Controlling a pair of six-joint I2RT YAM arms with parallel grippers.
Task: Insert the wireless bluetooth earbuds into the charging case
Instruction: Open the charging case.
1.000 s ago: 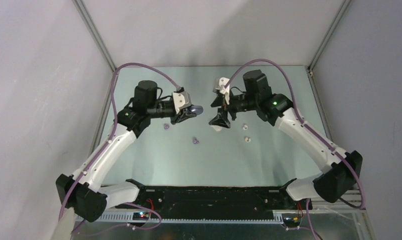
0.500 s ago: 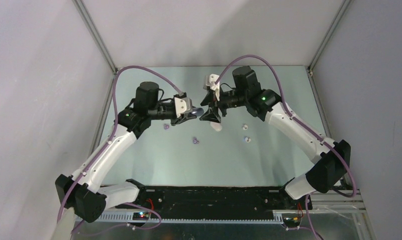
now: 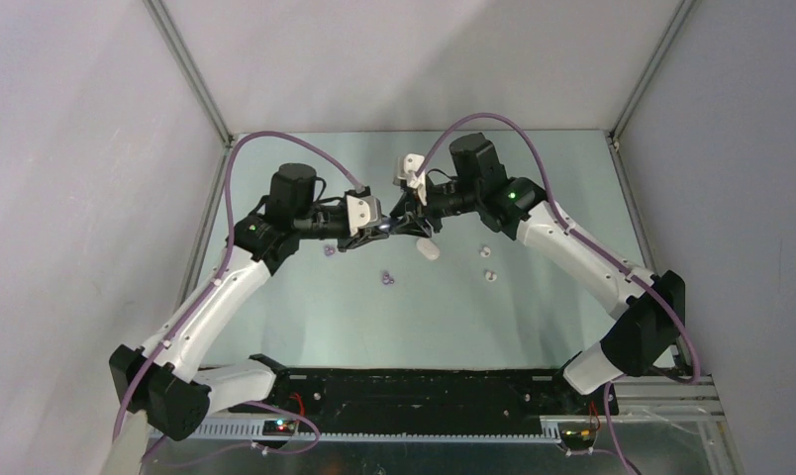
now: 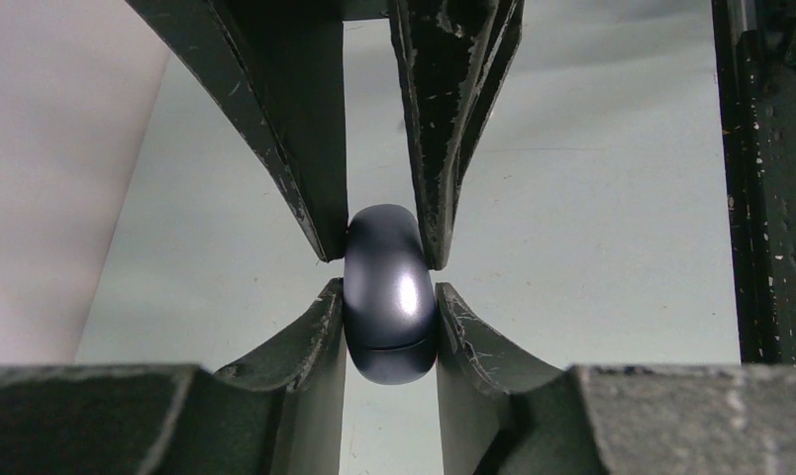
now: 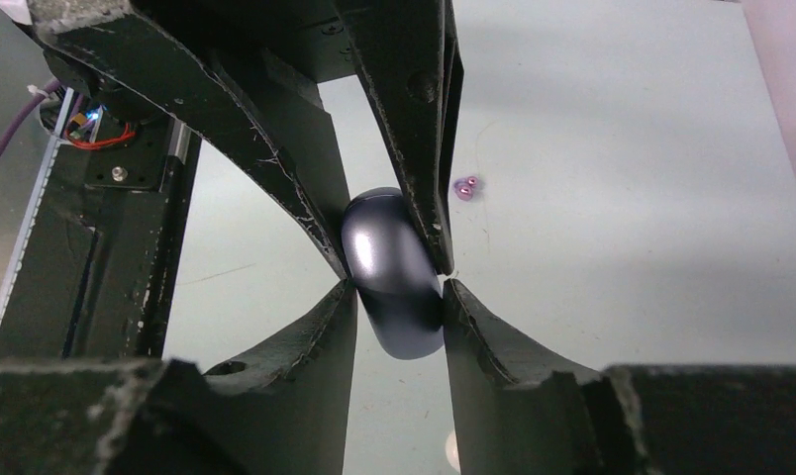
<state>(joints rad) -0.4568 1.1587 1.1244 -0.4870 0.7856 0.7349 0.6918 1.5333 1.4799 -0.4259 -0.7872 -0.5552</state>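
Where arms meet, upper centre: left gripper [image 4: 388,297] and right gripper [image 5: 399,294] each clamped on dark pod [image 4: 388,252].
Table [image 3: 325,327]: pale green, smooth.
Walls [image 3: 77,148]: plain grey, all sides.

My left gripper [image 3: 377,231] and right gripper [image 3: 396,227] block upper centre, both clamped on the dark rounded object [image 4: 389,297]. Just below, the charging case [image 3: 429,249], earbuds [image 3: 484,251] and purple pieces [image 3: 388,280] leave narrow lanes. The lower-centre table [image 3: 424,327] gives passage.
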